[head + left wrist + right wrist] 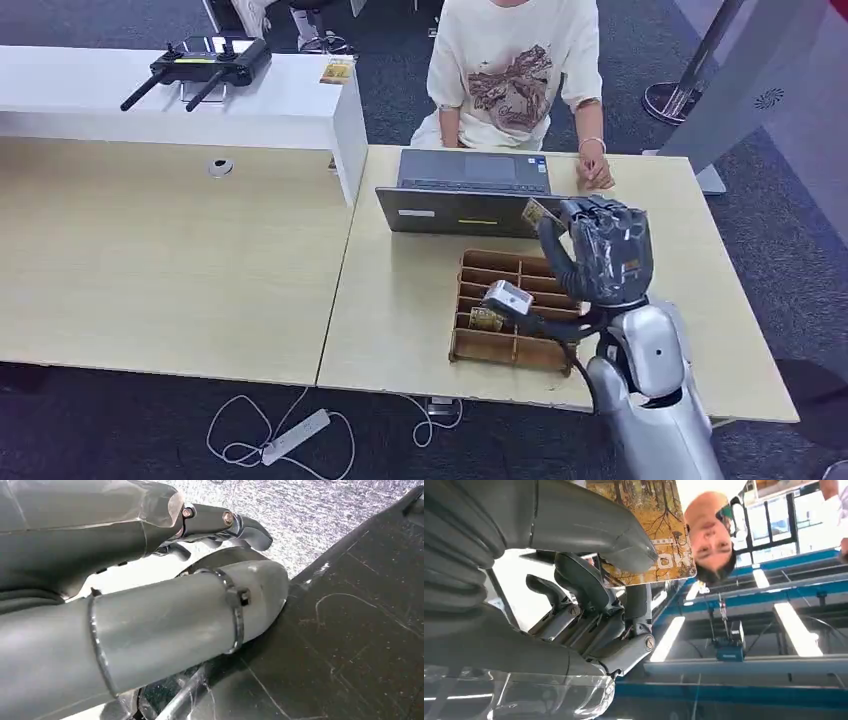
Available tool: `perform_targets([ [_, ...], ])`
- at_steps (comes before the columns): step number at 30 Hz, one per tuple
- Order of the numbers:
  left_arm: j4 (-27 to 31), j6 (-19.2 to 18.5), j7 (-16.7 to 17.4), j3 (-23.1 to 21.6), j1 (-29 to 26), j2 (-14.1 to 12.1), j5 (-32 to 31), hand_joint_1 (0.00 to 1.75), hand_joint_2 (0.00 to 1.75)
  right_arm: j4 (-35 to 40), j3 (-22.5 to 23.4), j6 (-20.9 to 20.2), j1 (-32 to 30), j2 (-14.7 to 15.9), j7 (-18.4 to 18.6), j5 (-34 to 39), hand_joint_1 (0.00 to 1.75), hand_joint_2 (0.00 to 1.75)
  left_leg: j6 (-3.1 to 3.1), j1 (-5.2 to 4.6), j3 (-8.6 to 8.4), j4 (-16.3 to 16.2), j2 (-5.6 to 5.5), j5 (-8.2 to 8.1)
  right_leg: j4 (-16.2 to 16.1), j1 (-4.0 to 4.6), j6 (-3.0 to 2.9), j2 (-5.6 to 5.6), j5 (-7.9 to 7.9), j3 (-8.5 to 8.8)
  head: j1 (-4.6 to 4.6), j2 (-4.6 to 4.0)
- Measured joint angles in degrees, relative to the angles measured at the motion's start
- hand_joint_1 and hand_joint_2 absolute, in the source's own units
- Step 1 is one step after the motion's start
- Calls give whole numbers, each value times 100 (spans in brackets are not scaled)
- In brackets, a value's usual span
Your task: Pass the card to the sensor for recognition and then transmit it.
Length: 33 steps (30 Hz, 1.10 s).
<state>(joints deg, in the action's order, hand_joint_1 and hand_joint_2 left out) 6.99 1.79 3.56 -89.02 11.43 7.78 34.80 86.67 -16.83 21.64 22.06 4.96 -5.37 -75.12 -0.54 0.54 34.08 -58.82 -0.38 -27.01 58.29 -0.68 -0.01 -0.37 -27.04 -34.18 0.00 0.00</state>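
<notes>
Card held up in the robot's right hand, above the desk near the laptop.
Thumb and fingers pinch the tree-printed card over a wooden tray, facing a seated person. The left hand hangs over dark flooring, fingers curled; whether it holds anything cannot be told.

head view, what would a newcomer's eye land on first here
The raised right hand stands out, holding a card just in front of the open laptop. Below it lies a wooden compartment tray with the robot's own right wrist camera over it. A person sits across the table.
</notes>
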Motion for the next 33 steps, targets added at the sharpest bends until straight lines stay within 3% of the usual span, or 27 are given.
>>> perform_targets([
  [12, 0, -15, -2, 0, -3, 11, -35, 0, 0, -1134, -57, -518, 1551, 118, 67, 240, 175, 175, -1, 0, 0, -1, -2, 1, 2, 0, 0, -1, 1, -1, -2, 0],
  [20, 0, -33, -2, 0, -3, 11, -37, 0, 0, -1738, -66, -718, 2116, 118, 166, 317, 175, 175, -1, 0, 1, -1, -2, 1, 2, 0, 0, -1, 1, -1, -2, 0],
  [33, 0, -39, -52, 0, -6, 9, -20, 0, 0, -3492, -81, -1024, 3505, 109, 424, 356, 175, 175, -1, 0, 2, -2, -5, 2, 6, -1, 0, -2, 2, -2, -2, 0],
])
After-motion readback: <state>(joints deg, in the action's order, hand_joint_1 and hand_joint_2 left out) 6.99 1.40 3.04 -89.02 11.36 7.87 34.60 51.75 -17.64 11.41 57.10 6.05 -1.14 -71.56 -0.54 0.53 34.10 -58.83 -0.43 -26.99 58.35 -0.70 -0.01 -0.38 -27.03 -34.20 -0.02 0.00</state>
